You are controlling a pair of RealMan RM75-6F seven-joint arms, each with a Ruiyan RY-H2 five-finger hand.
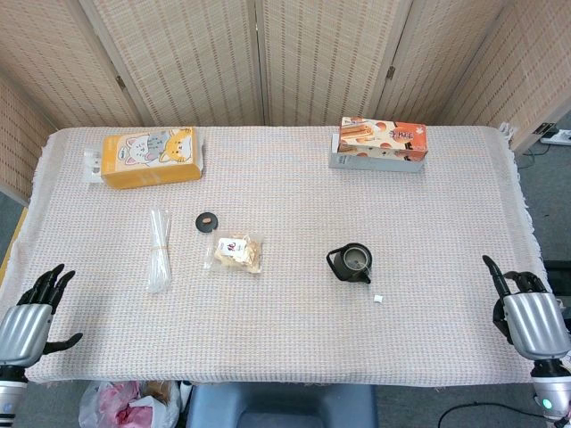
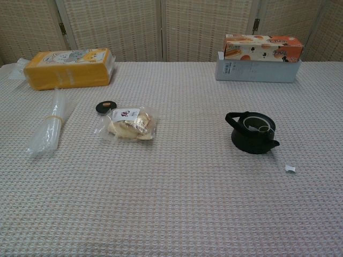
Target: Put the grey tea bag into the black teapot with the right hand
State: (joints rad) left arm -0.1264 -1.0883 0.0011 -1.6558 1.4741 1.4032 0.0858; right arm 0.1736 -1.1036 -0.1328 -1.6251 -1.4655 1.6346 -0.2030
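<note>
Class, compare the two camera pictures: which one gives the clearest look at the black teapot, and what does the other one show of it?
The chest view: the black teapot appears larger there, side-on, showing handle, spout and open rim. The head view shows the teapot small, from above, looking into its opening.

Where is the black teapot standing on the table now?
In the head view, the black teapot stands right of the table's centre, on the woven tablecloth, with a small white paper tag lying just beside it, towards the robot's right hand.
</note>
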